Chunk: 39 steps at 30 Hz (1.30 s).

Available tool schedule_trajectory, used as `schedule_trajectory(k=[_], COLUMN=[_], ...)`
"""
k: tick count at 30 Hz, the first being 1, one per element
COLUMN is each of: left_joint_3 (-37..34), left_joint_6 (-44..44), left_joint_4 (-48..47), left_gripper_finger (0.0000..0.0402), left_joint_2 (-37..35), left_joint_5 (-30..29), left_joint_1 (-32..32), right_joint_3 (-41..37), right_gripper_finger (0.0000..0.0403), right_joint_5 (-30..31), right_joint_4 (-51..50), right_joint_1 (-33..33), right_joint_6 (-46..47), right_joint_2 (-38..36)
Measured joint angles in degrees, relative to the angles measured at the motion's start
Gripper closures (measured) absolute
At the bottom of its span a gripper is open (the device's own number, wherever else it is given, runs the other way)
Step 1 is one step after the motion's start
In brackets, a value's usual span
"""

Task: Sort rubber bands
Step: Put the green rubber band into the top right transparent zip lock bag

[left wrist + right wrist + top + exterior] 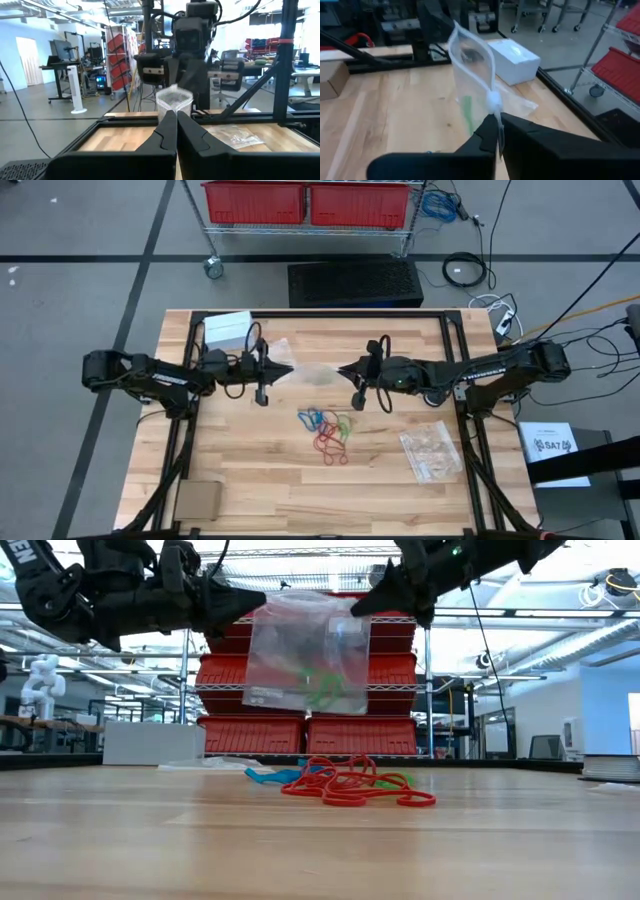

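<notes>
**benchguy:** While you were asking how far the sort got, I pulled up that moment. Going left to right: my left gripper was pinched shut on one top corner of a clear bag, and my right gripper was clamped on the other corner, so the bag hung stretched between them above the table.

**looper:** Anything in the bag?

**benchguy:** Something green showed through the plastic, I'd guess a green band or two. Can't count them though.

**looper:** And the rest?

**benchguy:** Most of the rubber bands were lying on the wood in a tangled pile below the bag, red ones on top, blue and a bit of green mixed in. Off to the right sat a spare bag, flat on the table, and I couldn't tell if it held any bands. So I'd call it early: one colour started at best, the reds and blues left.
</notes>
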Motion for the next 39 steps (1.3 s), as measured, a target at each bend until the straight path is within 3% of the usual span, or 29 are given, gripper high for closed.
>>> schedule_trajectory(k=[7,10,15,20,25,29,34,39], left_joint_3=[0.0,0.0,0.0,0.0,0.0,0.0,0.0,0.0], left_joint_6=[0.0,0.0,0.1,0.1,0.1,0.1,0.1,0.1], left_joint_4=[-0.2,-0.4,-1.0,-1.0,-0.7,-0.7,-0.6,-0.6], left_gripper_finger=[0.0401,0.0401,0.0401,0.0401,0.0401,0.0401,0.0401,0.0401], left_joint_2=[0.0,0.0,0.0,0.0,0.0,0.0,0.0,0.0], left_joint_5=[-1.6,-2.3,-2.5,-3.0,-3.2,-3.2,-3.2,-3.3], left_joint_1=[0.0,0.0,0.0,0.0,0.0,0.0,0.0,0.0], right_joint_3=[0.0,0.1,3.5,4.0,4.0,4.0,4.0,4.0], right_gripper_finger=[0.0389,0.0360,0.0295,0.0239,0.0222,0.0237,0.0253,0.0257], right_joint_5=[-1.7,-1.7,-1.6,-1.7,-1.9,-3.8,-6.2,-7.1], right_joint_4=[-1.4,-7.2,-25.4,-33.2,-36.9,-31.3,-25.4,-23.0], right_joint_1=[-0.7,-0.6,0.1,3.3,9.5,13.5,15.1,14.8], right_joint_6=[2.3,3.7,9.2,16.3,20.6,21.7,24.2,24.9], right_joint_2=[-0.1,-3.0,-8.5,-10.4,-3.3,5.7,15.1,19.4])
